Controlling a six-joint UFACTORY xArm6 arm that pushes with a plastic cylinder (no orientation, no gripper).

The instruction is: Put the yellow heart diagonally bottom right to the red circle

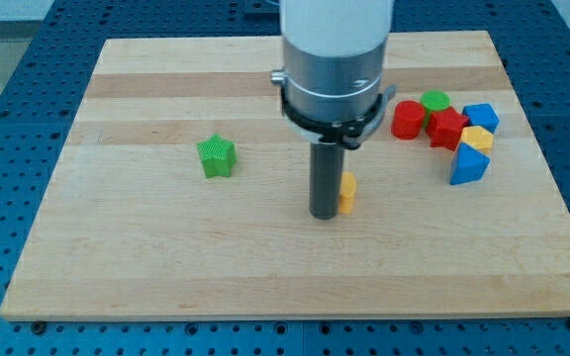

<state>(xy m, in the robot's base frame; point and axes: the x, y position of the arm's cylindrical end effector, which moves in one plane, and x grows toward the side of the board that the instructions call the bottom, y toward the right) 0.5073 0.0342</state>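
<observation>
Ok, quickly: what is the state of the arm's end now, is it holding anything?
No gripper: my tip holds nothing, it only touches the left side of the yellow heart.

Arm, lower section: a broad white cylindrical housing, smooth and unmarked, cut off by the far edge of the frame. Beneath it sits a silver-grey metal collar of matching width, ringed at its base by a thin black clamp band with small lugs protruding left and right. From the collar's underside descends a narrower straight dark grey rod, plain and round, ending in my tip (325, 215), blunt and flat; no cables or lettering can be made out.
</observation>
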